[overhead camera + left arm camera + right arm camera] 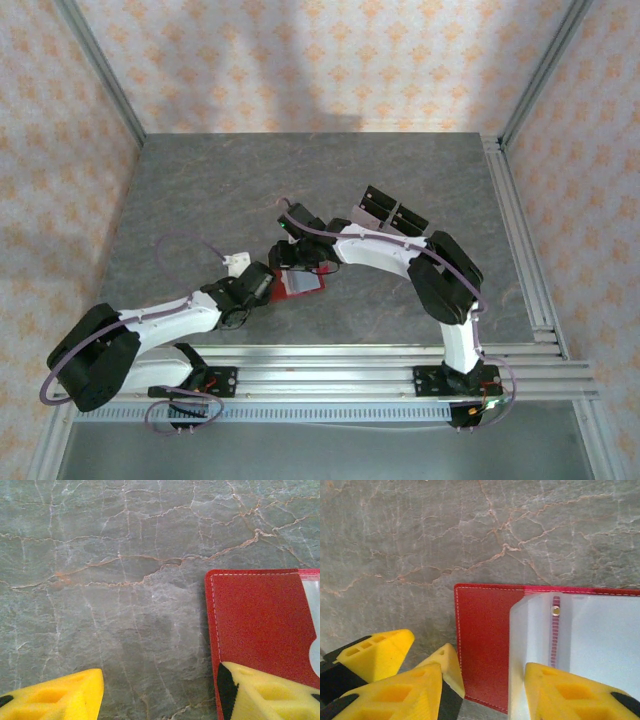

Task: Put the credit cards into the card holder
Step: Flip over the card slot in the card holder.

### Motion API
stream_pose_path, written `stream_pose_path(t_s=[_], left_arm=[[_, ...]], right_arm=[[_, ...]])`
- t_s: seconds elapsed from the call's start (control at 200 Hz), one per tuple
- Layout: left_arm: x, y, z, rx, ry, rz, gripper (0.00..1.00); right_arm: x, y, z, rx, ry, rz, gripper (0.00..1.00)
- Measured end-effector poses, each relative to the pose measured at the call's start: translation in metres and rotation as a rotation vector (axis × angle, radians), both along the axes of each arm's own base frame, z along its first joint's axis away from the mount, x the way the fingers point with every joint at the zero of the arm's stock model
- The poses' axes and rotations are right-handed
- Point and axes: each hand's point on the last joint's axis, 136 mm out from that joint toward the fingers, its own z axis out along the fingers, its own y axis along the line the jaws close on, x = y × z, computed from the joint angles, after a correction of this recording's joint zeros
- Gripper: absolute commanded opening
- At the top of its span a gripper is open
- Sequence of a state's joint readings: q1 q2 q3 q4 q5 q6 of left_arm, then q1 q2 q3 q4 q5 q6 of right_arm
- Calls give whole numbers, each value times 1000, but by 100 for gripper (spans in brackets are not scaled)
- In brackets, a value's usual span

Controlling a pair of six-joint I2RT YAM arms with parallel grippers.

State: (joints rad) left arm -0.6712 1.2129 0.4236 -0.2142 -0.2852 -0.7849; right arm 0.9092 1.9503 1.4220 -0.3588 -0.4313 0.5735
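Yellow fingertips (pixel 570 695) of the right claw (pixel 485 680) sit in the foreground of its wrist camera, spread wide over an opened red wallet (pixel 482 645). One tip is over the wallet's pale, translucent inner leaf (pixel 600 640). The other hangs off the wallet's left edge, above the bare grey worktop (pixel 420 540), and nothing is pinched between them. A small round snap (pixel 556 611) shows at the top of a ribbed pink strip running down the pale leaf, which appears lifted a little off the red cover. Two more yellow tips, those of the left claw (pixel 161 680), lie just beside the wallet's left edge in the same view. Seen from its own camera, the left claw is likewise spread and grips nothing. One of its fingers is over the red cover near its edge, and the other is well apart from it over bare stone. From above, the wallet lies flat roughly midway between the worktop's left and right edges, nearer the near edge than the far one. Both arms bend inward so that their claws meet over it. Black credit cards lie beyond the wallet, toward the right edge. A pale flat piece (pixel 352 214), too small to identify, rests just beside the cards' left end.
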Motion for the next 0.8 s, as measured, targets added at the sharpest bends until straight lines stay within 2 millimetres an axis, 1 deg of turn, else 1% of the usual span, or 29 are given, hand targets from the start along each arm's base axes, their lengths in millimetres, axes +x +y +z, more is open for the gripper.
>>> stream_pose_path(t_s=[0.09, 0.155, 0.225, 0.33, 0.43, 0.515, 0.596, 0.696, 0.761, 0.801], left_arm=[[0, 1, 3, -5, -11, 4, 62], [-2, 4, 11, -22, -37, 13, 61], [-6, 8, 24, -58, -80, 31, 61], [-9, 15, 44, -103, -145, 60, 61], [-13, 20, 52, -120, -168, 73, 61], [-16, 22, 51, -111, -157, 74, 61], [-18, 23, 47, -96, -135, 71, 62], [-20, 22, 37, -72, -96, 59, 62], [-21, 21, 31, -55, -65, 48, 63], [-19, 17, 27, -47, -45, 36, 63]], right_arm=[[0, 5, 3, 27, 9, -5, 47], [1, 9, 4, 48, 18, -10, 47], [0, 12, 0, 58, 32, -12, 47], [-2, 14, -14, 49, 73, -13, 47], [-3, 19, -32, 33, 112, -13, 47], [-4, 22, -45, 23, 142, -11, 47], [-5, 22, -46, 25, 151, -9, 47], [-3, 23, -39, 39, 141, -10, 48], [-2, 20, -28, 56, 127, -14, 48], [0, 15, -17, 70, 116, -22, 48]])
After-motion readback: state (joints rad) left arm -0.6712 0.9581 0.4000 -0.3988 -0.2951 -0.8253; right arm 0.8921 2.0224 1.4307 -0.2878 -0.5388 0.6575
